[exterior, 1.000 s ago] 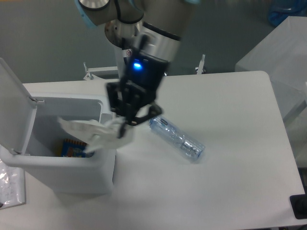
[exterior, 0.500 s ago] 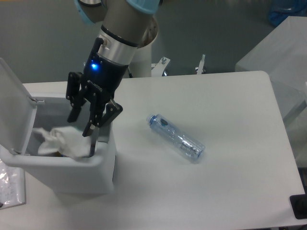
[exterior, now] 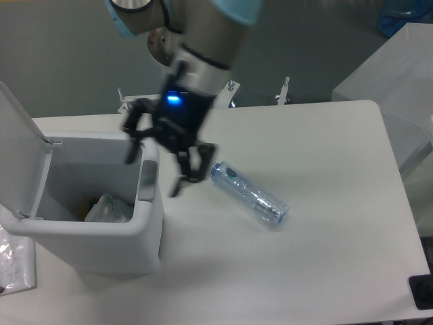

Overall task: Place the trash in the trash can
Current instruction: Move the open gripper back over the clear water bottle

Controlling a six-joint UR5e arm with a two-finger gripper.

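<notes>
— Jaws?
— Spread wide and holding nothing. Gripper [exterior: 154, 169] blurred, hanging above the right-hand rim of the trash can [exterior: 101, 254], one finger [exterior: 132, 141] over the can's opening, the other finger [exterior: 184, 177] out over the worktop [exterior: 318, 162]. Blue light lit on the gripper body just above.

— And the wrapper?
— Down inside the trash can. Crumpled whitish wrapper [exterior: 108, 208] lying at the bottom, near the front wall, beside a small patch of orange and blue print. Apart from the gripper.

— The bottle?
— On its side on the worktop, right of the trash can and just right of the outer finger, not touching it. Crinkled clear bottle [exterior: 248, 195] angled from upper left to lower right. Cap end too hard to make out.

— The can itself?
— Pale grey-white, rounded corners, at the left end of the worktop. Flip lid [exterior: 19, 145] standing open at the left side, tilted up and away from the opening.

— Anything else in frame?
— Clear plastic bag [exterior: 13, 261] at the lower left, beside the can.
</notes>
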